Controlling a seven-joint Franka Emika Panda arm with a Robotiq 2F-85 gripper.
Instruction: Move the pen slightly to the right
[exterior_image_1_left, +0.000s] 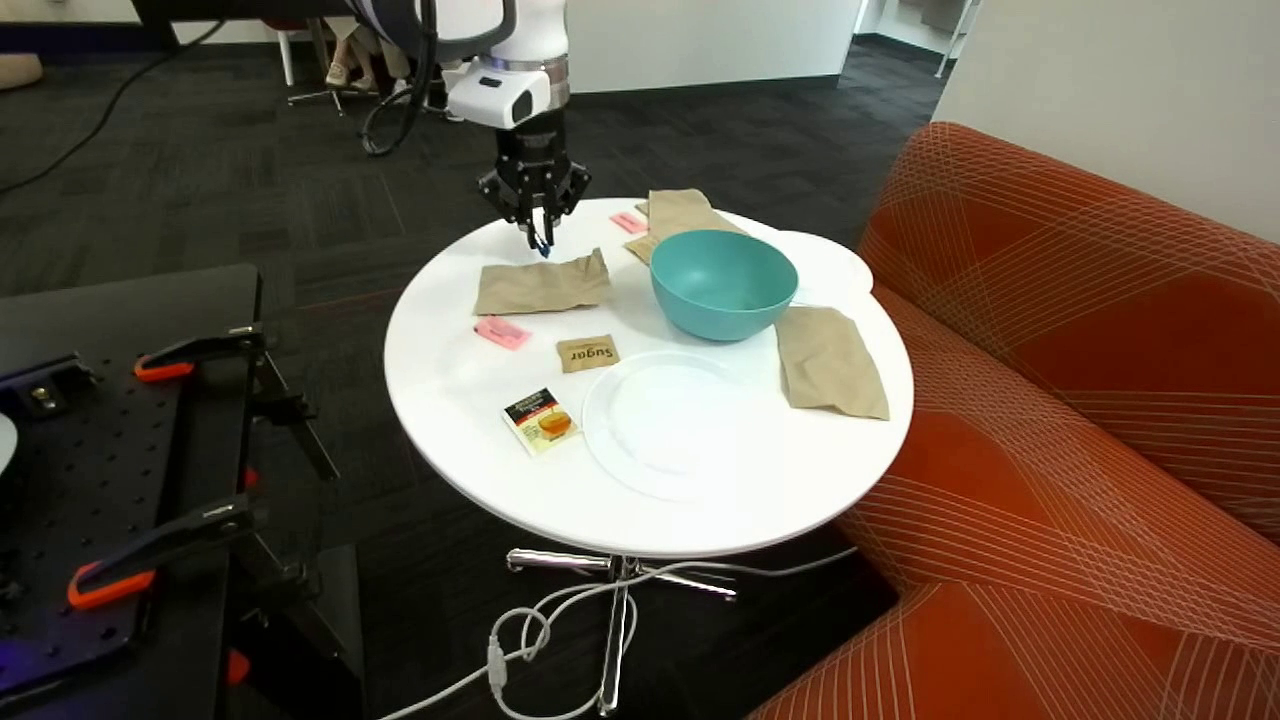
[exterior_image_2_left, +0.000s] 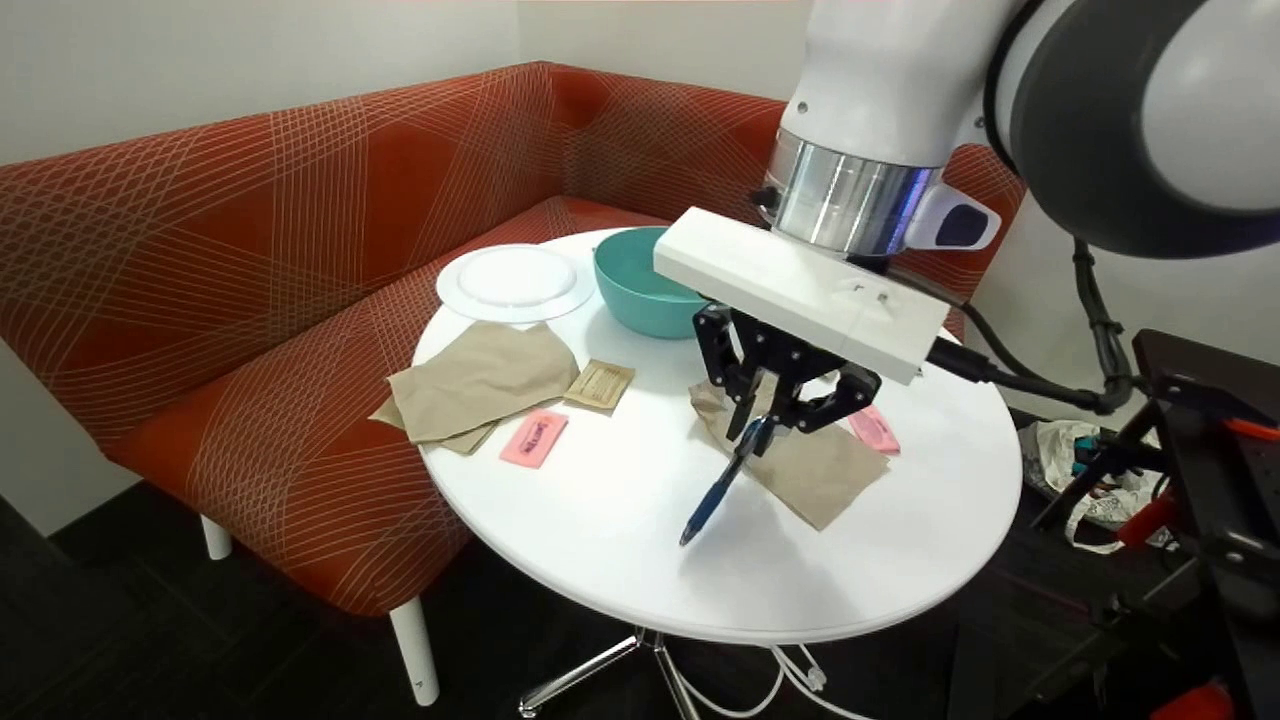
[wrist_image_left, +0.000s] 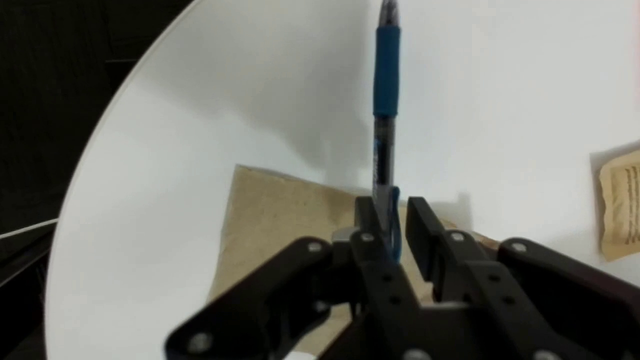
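The black two-fingered gripper (wrist_image_left: 392, 207) stands with its fingers narrowly apart, astride the clip end of a slim, straight pen (wrist_image_left: 386, 72) with a dark blue grip sleeve and a see-through barrel; in the wrist view the pen runs from between the fingertips toward 12 o'clock, close by the finger on its 9 o'clock side, with a sliver of gap on its 3 o'clock side, so whether it is pinched cannot be told. In an exterior view the pen slants from the fingertips toward 7 o'clock over the round white table (exterior_image_2_left: 610, 530); whether its tip touches the surface is unclear. From the fingertips there, a flat brown paper napkin (exterior_image_2_left: 820, 480) lies at 4 o'clock, a pink paper packet (exterior_image_2_left: 877, 432) at 3, a tan paper packet (exterior_image_2_left: 600, 386) near 10 with print too small to read, another pink paper packet (exterior_image_2_left: 534, 438) at 9 with dark, blurred lettering, and farther off a round teal bowl (exterior_image_2_left: 640, 305) at 11 and a white plate (exterior_image_2_left: 515, 275) at 10. In an exterior view, another tan paper packet (exterior_image_1_left: 588, 354) at the gripper's 5 o'clock reads "Sugar"; farther, at 6, a cream-and-black packet (exterior_image_1_left: 541, 421) bears an orange, cup-like picture and lettering too small to make out. Beyond the table's 3 o'clock edge runs a red-orange upholstered couch (exterior_image_1_left: 1040, 420) with pale crisscross lines.
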